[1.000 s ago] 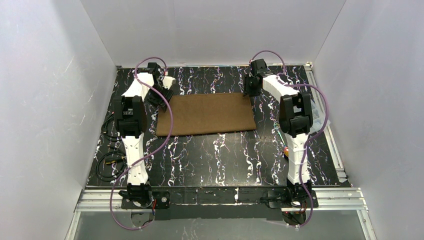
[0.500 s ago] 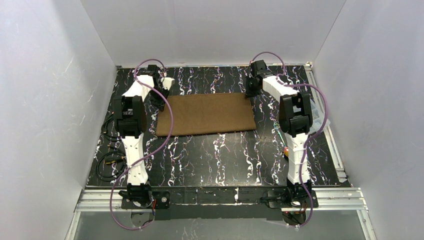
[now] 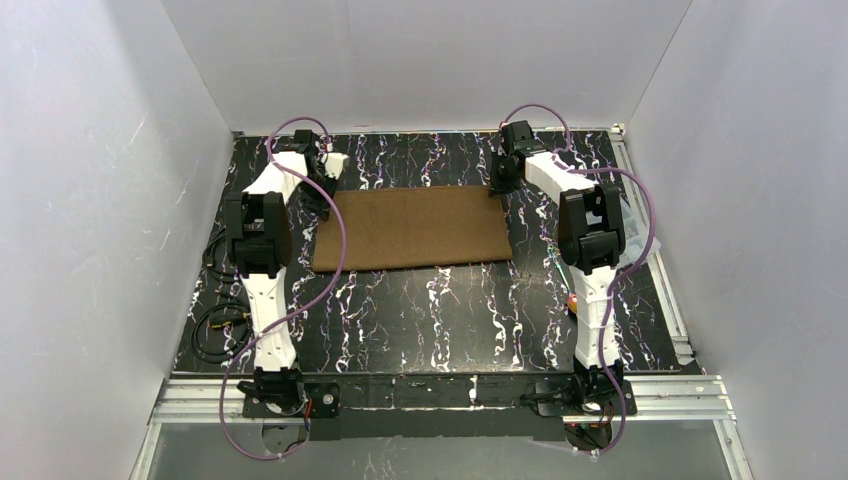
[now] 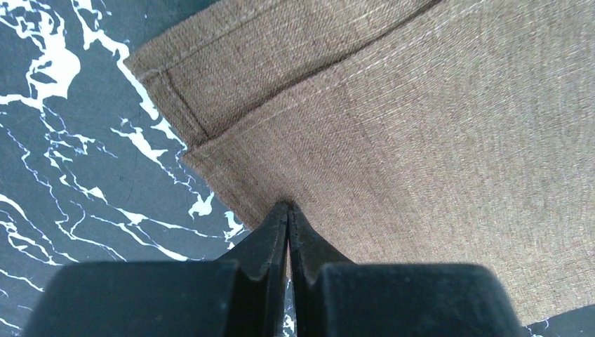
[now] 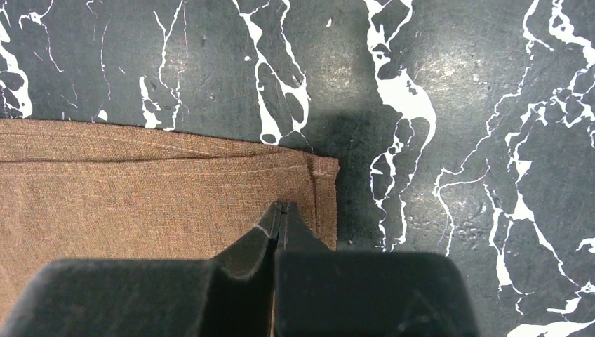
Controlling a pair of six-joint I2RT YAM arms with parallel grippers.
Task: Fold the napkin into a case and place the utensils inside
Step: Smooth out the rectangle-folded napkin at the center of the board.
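Your napkin [image 4: 421,140] is coarse woven brown cloth, matt, with stitched hems. Your table [image 5: 456,84] is smooth and black with white marble veining, faintly glossy.

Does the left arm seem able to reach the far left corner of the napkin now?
Probably yes: the left gripper sits at that corner of the napkin, shut on its edge, and nothing lies between.

A lab test cell: white walls [image 3: 100,200] enclose a black marbled table [image 3: 430,310].
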